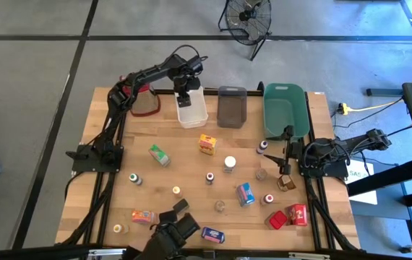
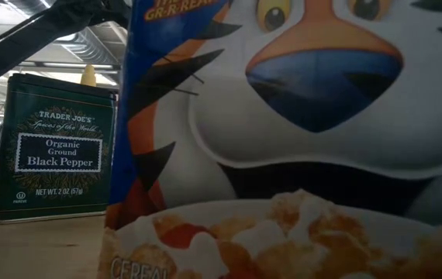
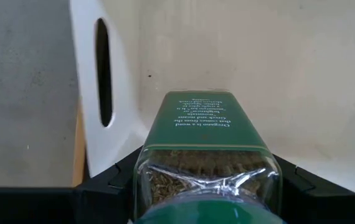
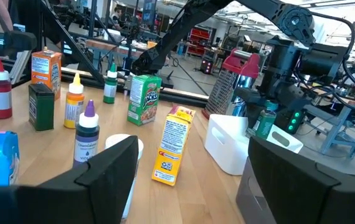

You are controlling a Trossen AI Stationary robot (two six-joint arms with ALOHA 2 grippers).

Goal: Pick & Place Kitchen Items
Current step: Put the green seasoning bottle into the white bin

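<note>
My left gripper (image 1: 185, 97) points down over the white tub (image 1: 194, 114) at the table's far side, shut on a small glass oregano jar (image 3: 205, 124) with a green label and green cap. The right wrist view shows the jar (image 4: 266, 121) at about the height of the tub's rim (image 4: 271, 142). My right gripper (image 1: 287, 153) waits open and level at the table's right side, touching nothing. Several kitchen items stand scattered on the wood: a yellow box (image 1: 207, 144), a green box (image 1: 160, 154), a white-capped jar (image 1: 230, 163), a blue tin (image 1: 245, 193). My left gripper pinches the jar between its two fingers (image 3: 112, 180), one on each side of the clear glass part (image 3: 165, 180) just below the green cap. The fingers come from above, pointing down. The jar hangs upright, cap up, its bottom end over the tub's inside, clear of the table.
A grey tub (image 1: 232, 107) and a green tub (image 1: 284, 108) stand right of the white one. A red-topped metal grater (image 1: 146, 101) stands left of it. Close before the low camera are a cereal box (image 2: 298, 139) and a black pepper tin (image 2: 54, 147).
</note>
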